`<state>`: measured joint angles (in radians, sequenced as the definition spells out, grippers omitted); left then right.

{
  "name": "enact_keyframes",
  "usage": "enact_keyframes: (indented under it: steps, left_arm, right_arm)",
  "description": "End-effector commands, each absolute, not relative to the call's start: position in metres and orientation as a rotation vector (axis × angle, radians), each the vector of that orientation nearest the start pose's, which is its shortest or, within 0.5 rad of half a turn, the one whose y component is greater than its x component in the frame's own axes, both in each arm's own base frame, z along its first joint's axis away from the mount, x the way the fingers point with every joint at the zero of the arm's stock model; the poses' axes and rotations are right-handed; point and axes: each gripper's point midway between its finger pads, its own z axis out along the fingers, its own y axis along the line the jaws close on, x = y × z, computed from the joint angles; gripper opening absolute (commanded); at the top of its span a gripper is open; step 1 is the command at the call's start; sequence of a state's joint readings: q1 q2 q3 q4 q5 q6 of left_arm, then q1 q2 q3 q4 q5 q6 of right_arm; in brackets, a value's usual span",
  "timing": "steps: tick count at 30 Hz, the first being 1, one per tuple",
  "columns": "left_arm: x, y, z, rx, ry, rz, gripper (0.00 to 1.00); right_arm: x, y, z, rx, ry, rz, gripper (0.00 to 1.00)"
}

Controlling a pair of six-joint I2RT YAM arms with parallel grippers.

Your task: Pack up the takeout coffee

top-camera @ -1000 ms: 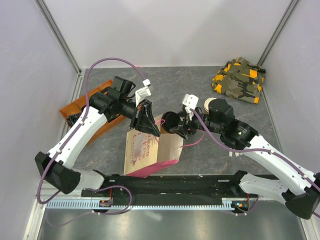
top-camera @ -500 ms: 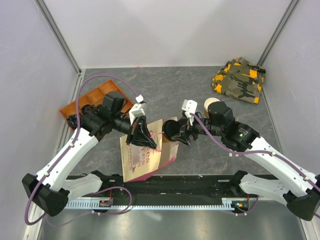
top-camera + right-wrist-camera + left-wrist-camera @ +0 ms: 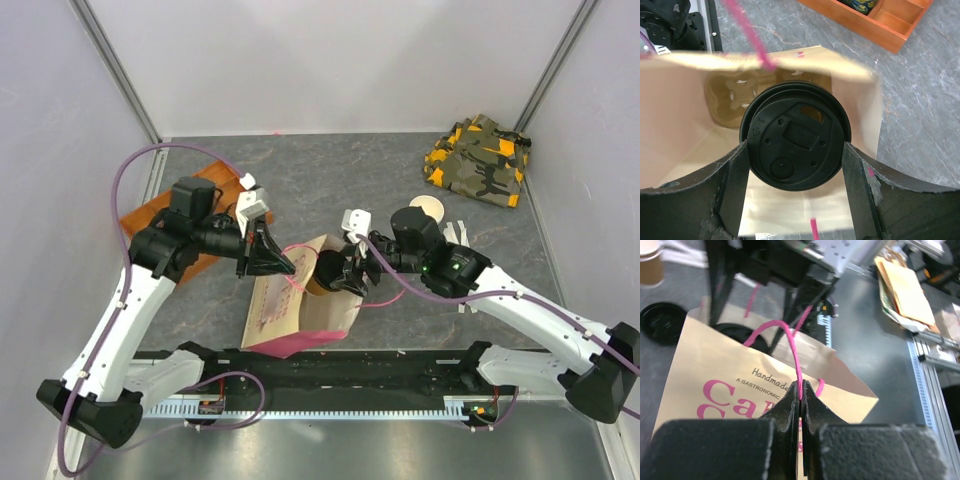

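The main risk is a bad drop. The takeout coffee (image 3: 795, 149) hangs over the open mouth of the paper bag (image 3: 690, 125), and the cardboard carrier (image 3: 730, 92) on the bag's floor lies off toward 11 o'clock of the black lid rather than straight beneath it. If the cup is let go here, I judge it would land on the carrier's edge or on bare paper and tip over. The bag's far wall also passes just beyond the lid at 12 o'clock, so lowering the cup slightly off line could snag that rim and fold the mouth shut. A hard squeeze on a soft paper cup might also pop the lid (how full it is cannot be told).

The other weak point is the pink handle (image 3: 790, 340). It is a thin cord, and only that pinch holds the mouth open. If it slips, the wall sags across the opening.

The right tool (image 3: 335, 272) stands wide, its two fingers clamped on opposite sides of the cup just under the lid, at 3 and 9 o'clock in the wrist view. The left tool (image 3: 801, 395) is fully closed, pinching the handle loop above the bag's printed face.

In the top view the bag stands toward 7 o'clock of the middle of the surface (image 3: 350, 170).
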<state>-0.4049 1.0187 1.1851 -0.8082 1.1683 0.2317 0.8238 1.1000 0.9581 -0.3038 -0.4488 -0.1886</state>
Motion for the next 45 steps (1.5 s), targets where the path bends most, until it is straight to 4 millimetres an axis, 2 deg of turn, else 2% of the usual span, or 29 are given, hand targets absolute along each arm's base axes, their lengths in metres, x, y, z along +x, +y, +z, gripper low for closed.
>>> enact_keyframes:
  steps: [1,6,9,11,17,20,21,22,30,36,41,45]
  left_arm:
    - [0.147,-0.202,0.317,1.034,1.826,-1.277,0.03]
    - [0.153,-0.183,0.305,0.936,1.942,-1.182,0.08]
    - [0.147,-0.179,0.301,0.941,1.931,-1.203,0.03]
    - [0.149,-0.175,0.296,0.924,1.935,-1.189,0.02]
    - [0.141,-0.17,0.297,0.912,1.857,-1.267,0.02]
    - [0.137,-0.169,0.294,0.933,1.839,-1.282,0.02]
    - [0.138,-0.168,0.292,0.931,1.841,-1.287,0.02]
    - [0.139,-0.168,0.291,0.936,1.834,-1.285,0.02]
    - [0.148,-0.16,0.289,0.909,1.85,-1.322,0.02]
    - [0.157,-0.15,0.297,0.923,1.807,-1.287,0.02]
    - [0.159,-0.144,0.289,0.97,1.824,-1.243,0.02]
    - [0.156,-0.143,0.288,1.038,1.773,-1.177,0.02]
  right_arm:
    - [0.193,0.32,0.26,-1.253,1.561,0.846,0.45]
    - [0.185,0.337,0.256,-1.302,1.549,0.834,0.44]
    - [0.191,0.349,0.257,-1.277,1.551,0.837,0.44]
    - [0.191,0.36,0.265,-1.256,1.51,0.858,0.44]
    - [0.193,0.382,0.256,-1.305,1.448,0.809,0.43]
    - [0.198,0.387,0.246,-1.333,1.408,0.766,0.43]
    - [0.199,0.387,0.235,-1.349,1.416,0.75,0.43]
    - [0.203,0.39,0.237,-1.337,1.389,0.736,0.44]
    - [0.218,0.401,0.215,-1.376,1.4,0.636,0.42]
    - [0.22,0.397,0.197,-1.424,1.414,0.59,0.41]
    - [0.228,0.404,0.188,-1.428,1.426,0.572,0.41]
    - [0.237,0.408,0.179,-1.431,1.449,0.537,0.41]
